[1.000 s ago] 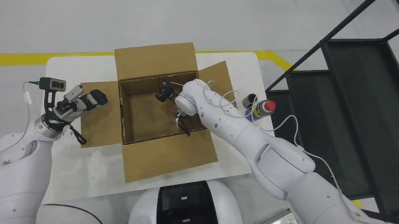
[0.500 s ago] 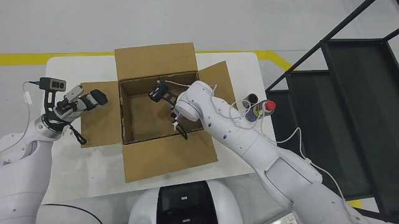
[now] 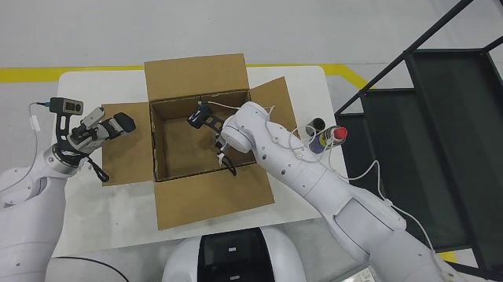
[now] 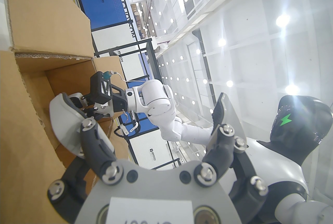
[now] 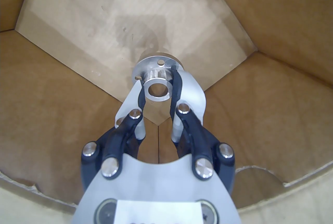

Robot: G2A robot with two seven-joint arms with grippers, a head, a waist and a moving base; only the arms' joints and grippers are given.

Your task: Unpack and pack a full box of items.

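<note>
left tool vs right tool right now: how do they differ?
The left tool stands open and empty; the right tool is shut on a metal flanged hub. The left tool sits outside the cardboard box, above a folded-out flap; the right tool is down inside the box. Shared: same build, black links with pale fingers.

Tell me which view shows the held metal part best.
Right wrist view: the metal part sits close in the right gripper. Top view: the arm covers it. Left wrist view: too far to tell.
</note>
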